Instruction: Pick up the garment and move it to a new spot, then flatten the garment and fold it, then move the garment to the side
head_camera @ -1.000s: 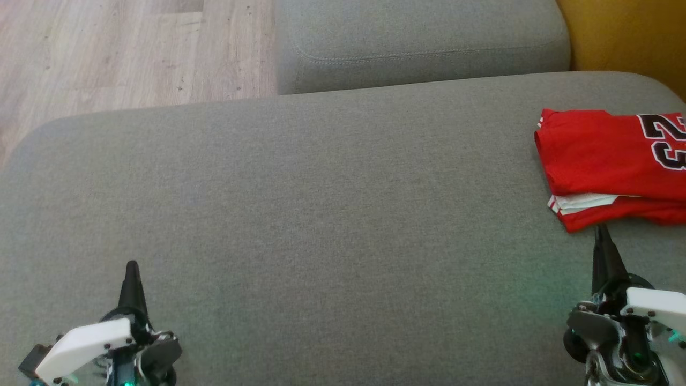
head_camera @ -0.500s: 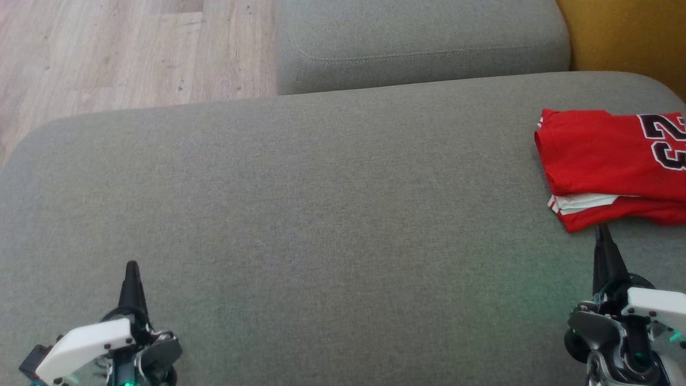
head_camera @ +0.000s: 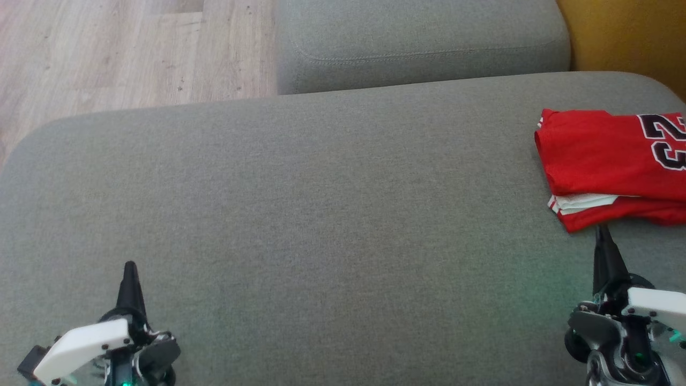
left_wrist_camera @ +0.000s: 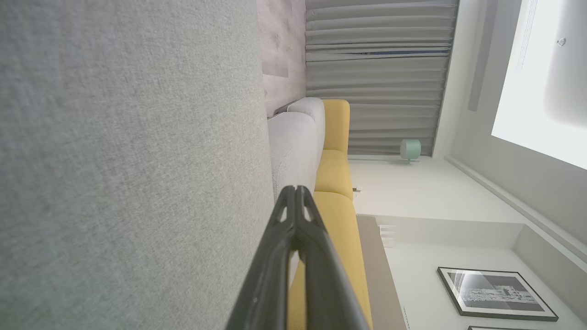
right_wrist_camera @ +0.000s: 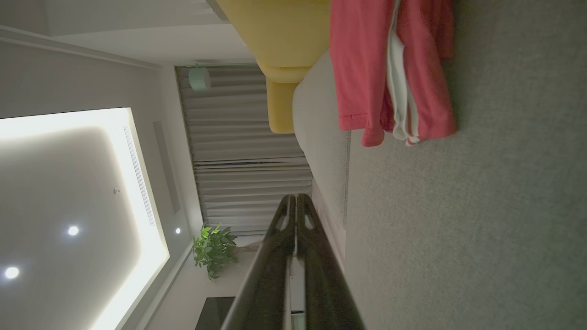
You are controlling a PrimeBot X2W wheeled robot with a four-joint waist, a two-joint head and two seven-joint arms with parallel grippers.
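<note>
The folded red jersey (head_camera: 605, 155) lies at the right side of the grey sofa cushion (head_camera: 321, 214), partly cut off by the head view's right edge. The right hand (head_camera: 601, 229), fingers pressed together and empty, points at the jersey's near edge from just beside it. The left hand (head_camera: 130, 265), likewise pressed together and empty, is at the near left, well apart from the jersey.
</note>
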